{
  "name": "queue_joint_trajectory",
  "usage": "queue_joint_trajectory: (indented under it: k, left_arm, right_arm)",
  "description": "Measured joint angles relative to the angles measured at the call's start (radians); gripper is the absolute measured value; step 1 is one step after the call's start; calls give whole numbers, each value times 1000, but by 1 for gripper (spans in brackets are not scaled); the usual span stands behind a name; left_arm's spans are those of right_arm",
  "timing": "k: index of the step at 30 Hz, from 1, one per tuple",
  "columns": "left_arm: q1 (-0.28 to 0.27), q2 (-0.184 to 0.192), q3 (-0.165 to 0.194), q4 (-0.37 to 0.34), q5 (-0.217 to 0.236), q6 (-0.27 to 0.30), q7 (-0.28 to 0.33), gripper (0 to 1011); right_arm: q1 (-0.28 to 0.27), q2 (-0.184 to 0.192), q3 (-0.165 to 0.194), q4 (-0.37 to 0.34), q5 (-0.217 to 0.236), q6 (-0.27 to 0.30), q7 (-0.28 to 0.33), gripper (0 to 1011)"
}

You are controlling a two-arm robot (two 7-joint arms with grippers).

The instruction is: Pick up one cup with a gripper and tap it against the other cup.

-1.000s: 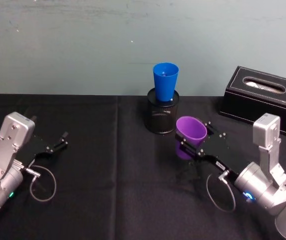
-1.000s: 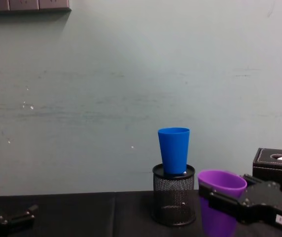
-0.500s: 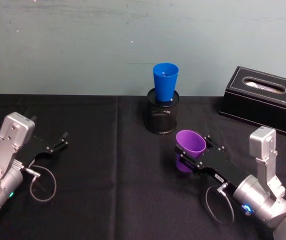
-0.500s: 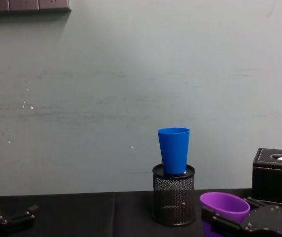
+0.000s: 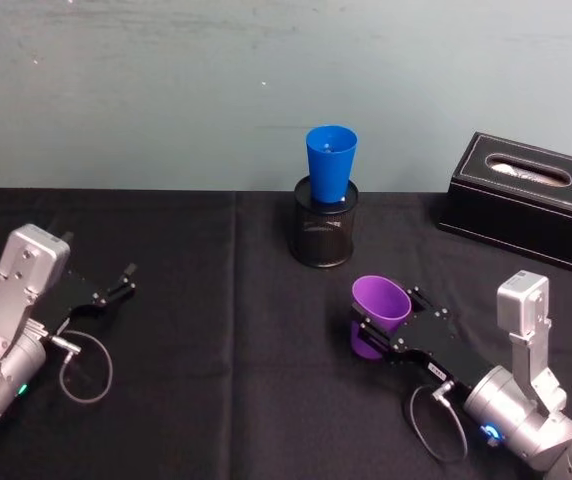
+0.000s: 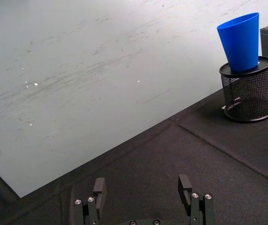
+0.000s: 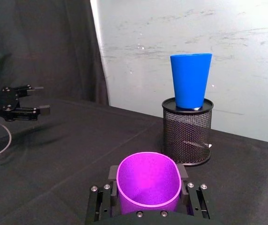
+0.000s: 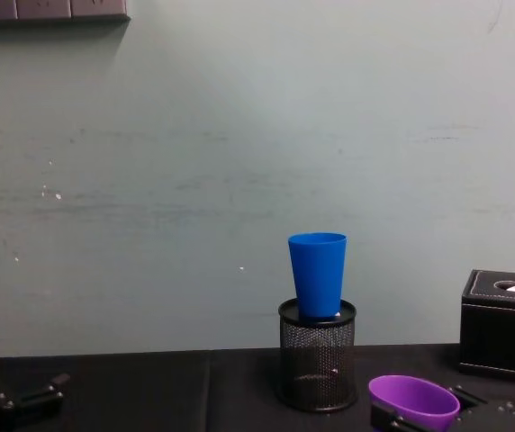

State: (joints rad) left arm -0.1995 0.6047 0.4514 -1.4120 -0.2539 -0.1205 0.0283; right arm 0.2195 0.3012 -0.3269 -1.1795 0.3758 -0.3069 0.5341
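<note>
one purple cup [image 5: 379, 298], pinched at its sides by right gripper [image 5: 387, 318], low over table [image 5: 216, 350], well apart from blue cup [image 5: 330, 160] standing on upturned mesh holder [image 5: 323, 240]. step judged: lower to table. next likely: set cup down, open right gripper. left gripper [image 5: 124, 281] spread, parked.

Purple cup [image 5: 381, 303]: smooth plastic, looks slightly translucent, soft sheen at rim. Blue cup [image 5: 330, 165]: smooth opaque plastic, satin gloss. Holder [image 5: 323, 238]: black metal wire mesh, matt, with solid rim band. Tabletop [image 5: 216, 340]: black cloth cover, matt, seam lines and light creases visible. Wall [image 5: 146, 90]: pale painted surface, matt, scuffed and scratched. Box [image 5: 526, 205]: black leather-look finish, pale stitching along top edges, low sheen. Right hand [image 5: 386, 312] and left hand [image 5: 126, 280]: black metal, matt, small bright screw heads. Wrist casing [image 5: 521, 300]: silver-grey, smooth, satin, hard-shelled look.
</note>
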Motion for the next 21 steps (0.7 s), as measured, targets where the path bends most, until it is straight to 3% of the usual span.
queue_joint_trajectory:
  k: [21]
  left_arm:
    - [0, 0, 0, 0, 0, 0, 0, 1011]
  right_arm:
    - [6, -12, 3, 33, 3, -21, 15, 724]
